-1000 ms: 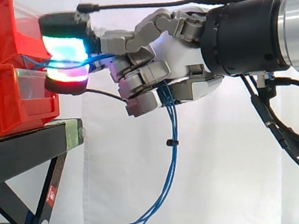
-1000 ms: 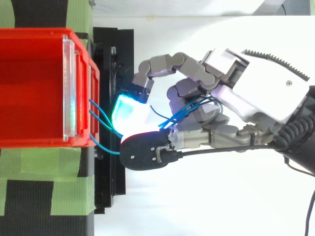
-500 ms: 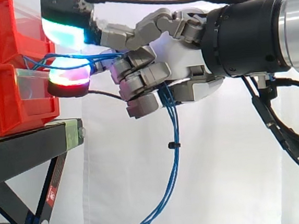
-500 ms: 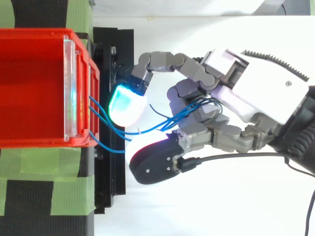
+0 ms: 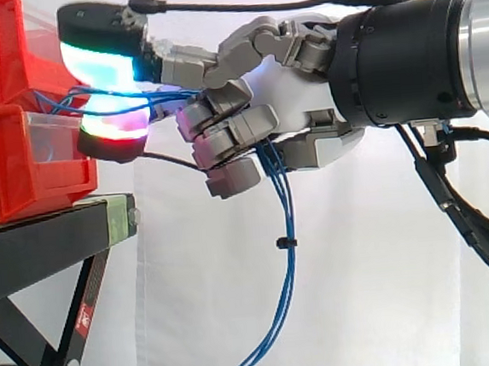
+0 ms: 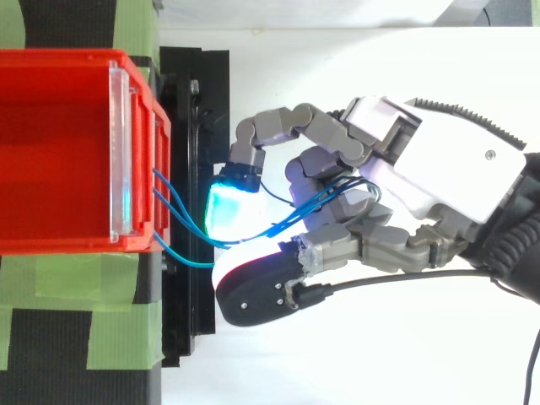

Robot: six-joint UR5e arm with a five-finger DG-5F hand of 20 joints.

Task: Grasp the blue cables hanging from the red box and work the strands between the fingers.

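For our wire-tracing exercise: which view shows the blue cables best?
Side view: the blue cables run from the red box through the hand, hanging to their loose ends. Top view gives the box-to-hand stretch.

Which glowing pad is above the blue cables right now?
The cyan-green pad, topmost on the hand. In the side view the blue cables run just beneath it and over the red-glowing pad.

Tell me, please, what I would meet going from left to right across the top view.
red box → black stand → robot hand. The blue cables run from the box to the hand, so they have no single place in the order.
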